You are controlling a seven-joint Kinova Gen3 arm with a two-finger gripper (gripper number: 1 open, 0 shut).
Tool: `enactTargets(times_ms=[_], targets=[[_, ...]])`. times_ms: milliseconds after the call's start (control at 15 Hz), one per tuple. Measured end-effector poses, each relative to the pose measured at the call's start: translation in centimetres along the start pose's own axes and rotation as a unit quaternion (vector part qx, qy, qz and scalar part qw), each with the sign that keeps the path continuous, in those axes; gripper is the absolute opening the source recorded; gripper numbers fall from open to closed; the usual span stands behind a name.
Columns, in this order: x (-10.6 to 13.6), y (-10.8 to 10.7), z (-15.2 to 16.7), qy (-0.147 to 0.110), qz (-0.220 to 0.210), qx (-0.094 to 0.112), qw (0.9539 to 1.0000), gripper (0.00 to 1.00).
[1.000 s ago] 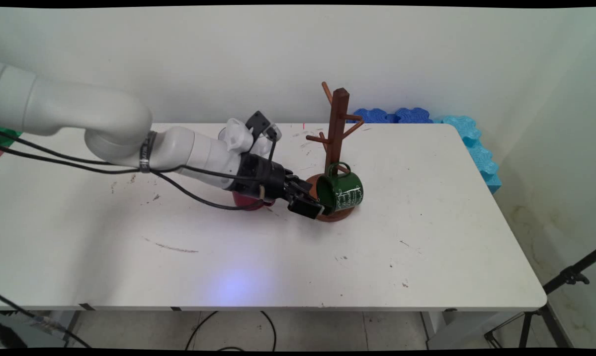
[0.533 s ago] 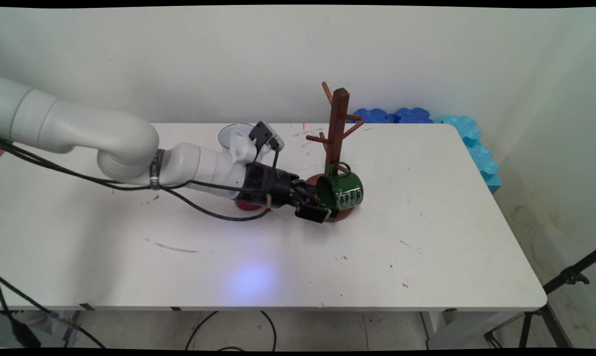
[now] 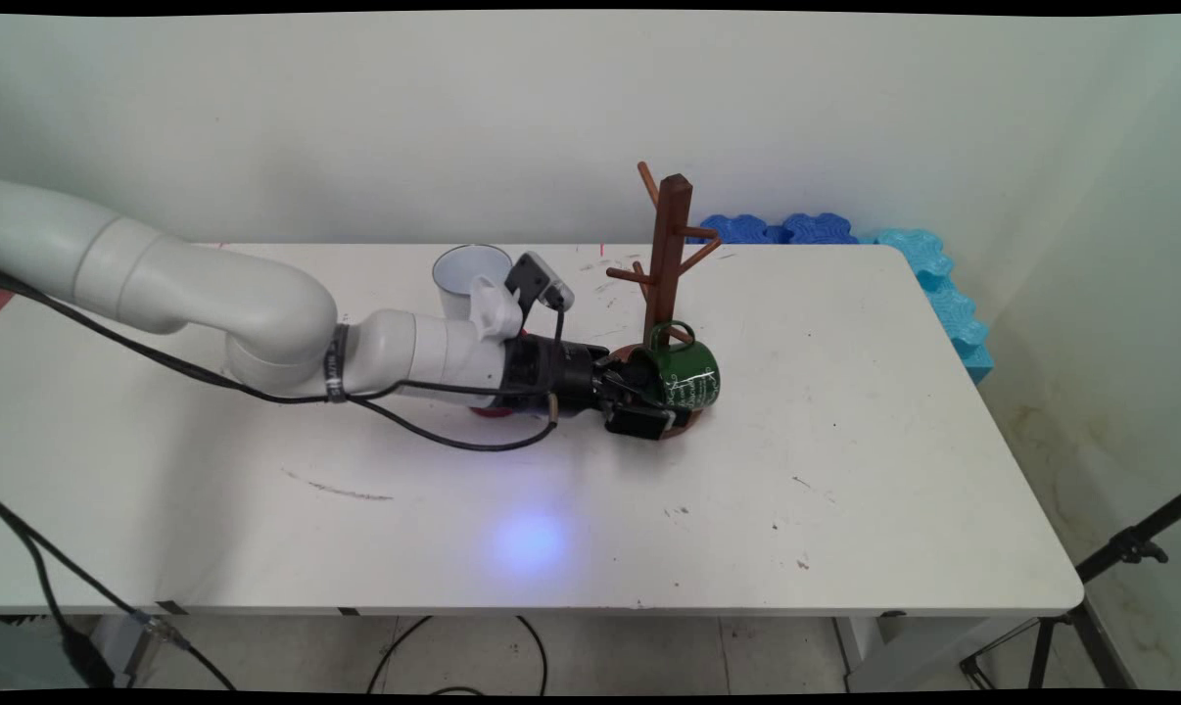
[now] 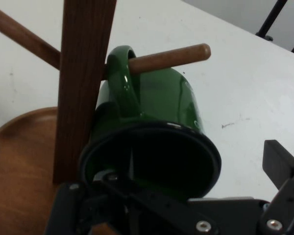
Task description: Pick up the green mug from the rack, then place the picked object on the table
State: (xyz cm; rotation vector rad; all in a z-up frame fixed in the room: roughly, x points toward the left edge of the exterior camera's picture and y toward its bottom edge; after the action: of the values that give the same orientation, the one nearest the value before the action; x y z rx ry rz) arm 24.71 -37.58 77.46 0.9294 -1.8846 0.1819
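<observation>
1. Reaching low and nearly level across the bench [image 3: 845, 490] in the main view, the white arm sets its black gripper [image 3: 649, 409] at the mouth of a green mug [image 3: 684, 377].
2. Main view: the green mug lies on its side, handle up and hooked over the lowest peg of a brown wooden mug tree [image 3: 669, 264]; its mouth faces the gripper. The tree's round base sits directly under the gripper tip.
3. Main view: one finger appears to reach inside the mug's mouth while the other lies outside by the near wall. Whether they press the rim I cannot tell.
4. Main view: behind the gripper, beyond the wrist, a white mug [image 3: 465, 274] stands upright. A small red object [image 3: 493, 411] shows just under the wrist, mostly hidden by the arm.
5. Main view: well beyond the gripper, at the bench's far end, blue foam pieces [image 3: 904, 255] lie along the wall.
6. Hand view: the green mug [image 4: 161, 107] fills the centre, its dark opening turned toward the gripper [image 4: 186, 215], handle looped over the peg straight ahead.
7. Hand view: the mug tree post [image 4: 83, 73] rises just beside the mug, its wooden base spread below it.
8. Hand view: black linkage crosses the mug's lower rim; one finger [image 4: 279, 164] stands outside the mug, apart from its wall.
</observation>
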Motion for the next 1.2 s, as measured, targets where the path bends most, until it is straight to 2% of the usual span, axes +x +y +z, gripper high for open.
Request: enactTargets(times_ms=[533,600,1200], targets=[[-1.1,0.0,1.8,0.022,-0.003,0.002,0.9998,1.00],[-1.2,0.1,2.0,0.024,-0.004,0.003,0.9997,0.00],[-1.6,0.4,3.4,0.033,-0.007,0.001,0.9994,0.00]])
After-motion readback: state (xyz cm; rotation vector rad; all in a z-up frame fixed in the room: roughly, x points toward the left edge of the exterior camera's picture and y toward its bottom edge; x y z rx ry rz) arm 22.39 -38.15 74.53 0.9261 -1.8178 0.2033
